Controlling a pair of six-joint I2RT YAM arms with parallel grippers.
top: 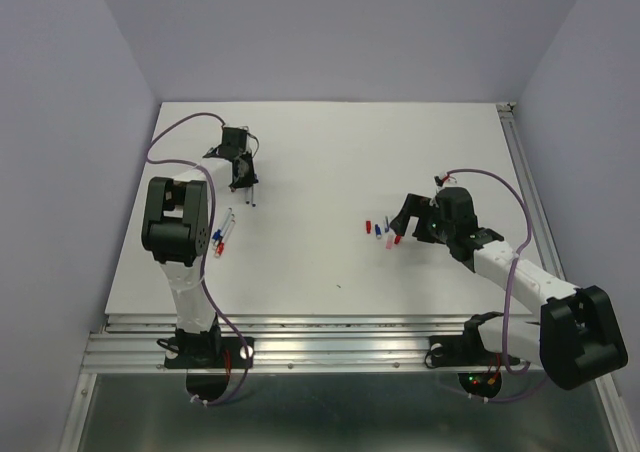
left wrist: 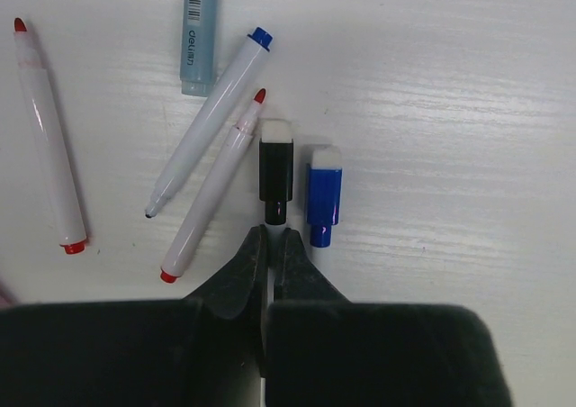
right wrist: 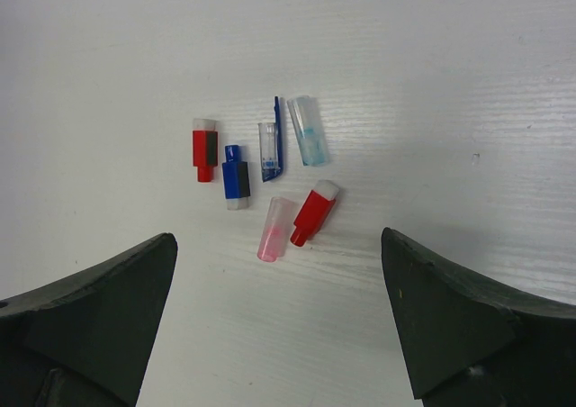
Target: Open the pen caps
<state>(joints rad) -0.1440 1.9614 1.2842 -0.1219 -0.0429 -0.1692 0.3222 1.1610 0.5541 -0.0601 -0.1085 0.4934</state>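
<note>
Pen caps (right wrist: pixel 236 175) lie loose at centre frame in the right wrist view, between the right gripper's (right wrist: pixel 276 238) spread fingers; left gripper (left wrist: pixel 270 238), clenched at the black cap (left wrist: pixel 276 166) stub (grasp unconfirmed), judged best drawing straight along its axis, clear of the adjacent blue cap (left wrist: pixel 324 191).

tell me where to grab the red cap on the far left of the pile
Probably take the red cap from above, closing across its wide body, not the narrow stub. It lies flat, left side free; the blue cap crowds its lower right.
</note>
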